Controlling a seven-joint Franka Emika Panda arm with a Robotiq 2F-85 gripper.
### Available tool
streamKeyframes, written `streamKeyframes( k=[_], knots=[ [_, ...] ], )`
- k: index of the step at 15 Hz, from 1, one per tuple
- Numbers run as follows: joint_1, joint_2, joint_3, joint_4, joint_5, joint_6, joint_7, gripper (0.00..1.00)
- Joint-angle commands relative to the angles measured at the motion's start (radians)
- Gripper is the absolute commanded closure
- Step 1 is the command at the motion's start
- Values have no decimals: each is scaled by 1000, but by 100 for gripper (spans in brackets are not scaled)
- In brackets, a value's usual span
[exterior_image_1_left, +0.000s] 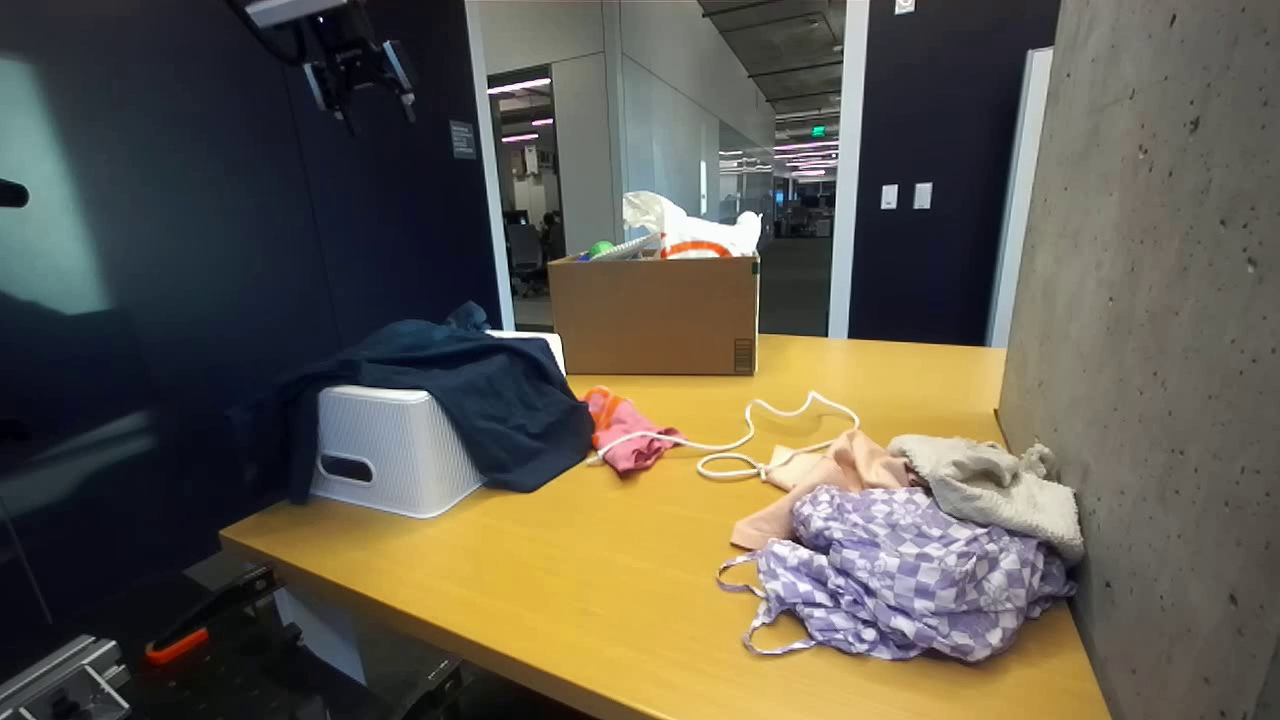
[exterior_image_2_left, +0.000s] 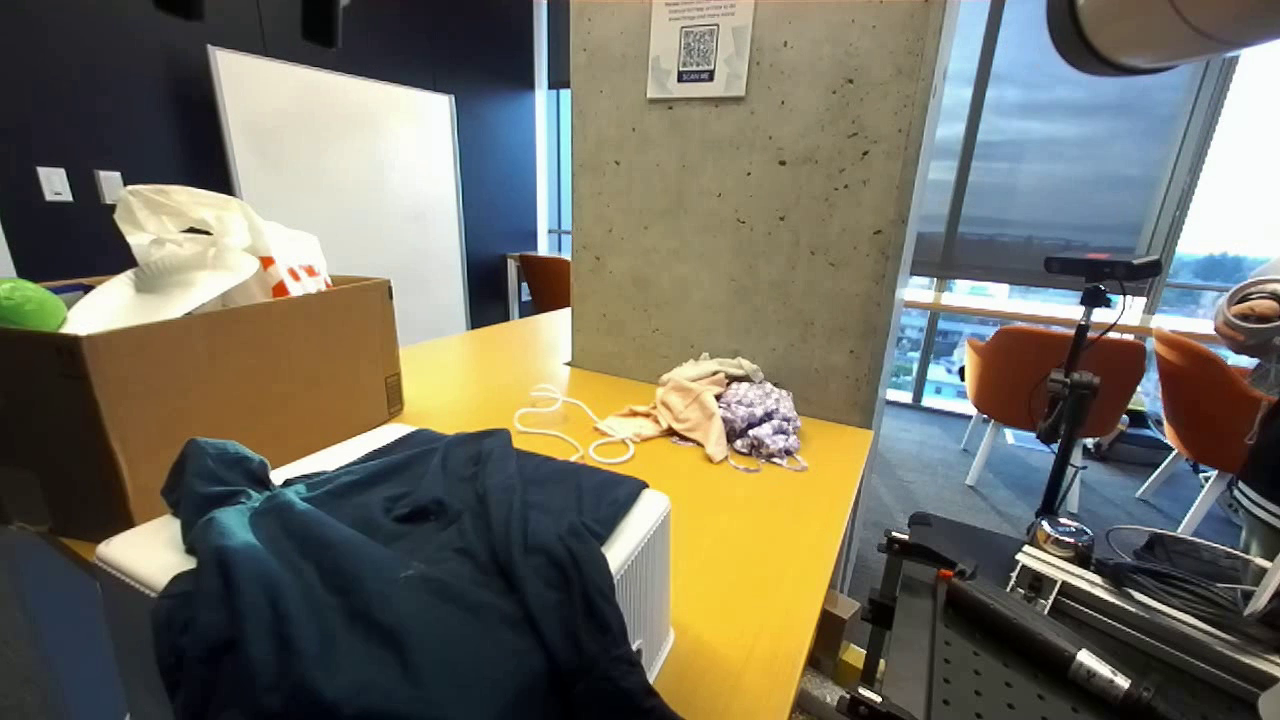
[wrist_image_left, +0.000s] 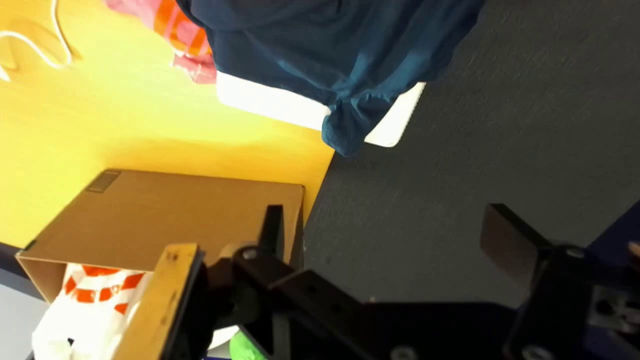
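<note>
Apparently navy cloth (exterior_image_1_left: 485, 395) is set down, draped over white bin (exterior_image_1_left: 400, 445) (partly bare), gripper (wrist_image_left: 385, 225) spread, empty & up high; can't tell if pink cloth (exterior_image_1_left: 640, 455) nr bin or clothes pile (exterior_image_1_left: 910, 570) on table (exterior_image_1_left: 580, 550) is left to do.

Navy cloth (exterior_image_2_left: 400, 590) draped over white ribbed bin (exterior_image_2_left: 648, 575), cardboard box (exterior_image_2_left: 240, 385) beside it holding white plastic bag (exterior_image_2_left: 240, 235) and green item (exterior_image_2_left: 30, 305); farther along yellow table (exterior_image_2_left: 735, 560), white cord (exterior_image_2_left: 612, 462), peach cloth (exterior_image_2_left: 695, 405) and purple patterned garment (exterior_image_2_left: 758, 415) heaped near concrete pillar (exterior_image_2_left: 740, 220); gripper (exterior_image_2_left: 251, 14) cut off at top edge, fingers (exterior_image_2_left: 321, 22) apart
</note>
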Motion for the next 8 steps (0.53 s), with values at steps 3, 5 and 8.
streamKeyframes(
  k=[3, 5, 8],
  knots=[
    [-4, -144, 0, -205, 7, -59, 108, 0],
    [-4, -198, 2, -312, 7, -29, 134, 0],
    [-7, -270, 6, -462, 10, 19, 162, 0]
  ],
)
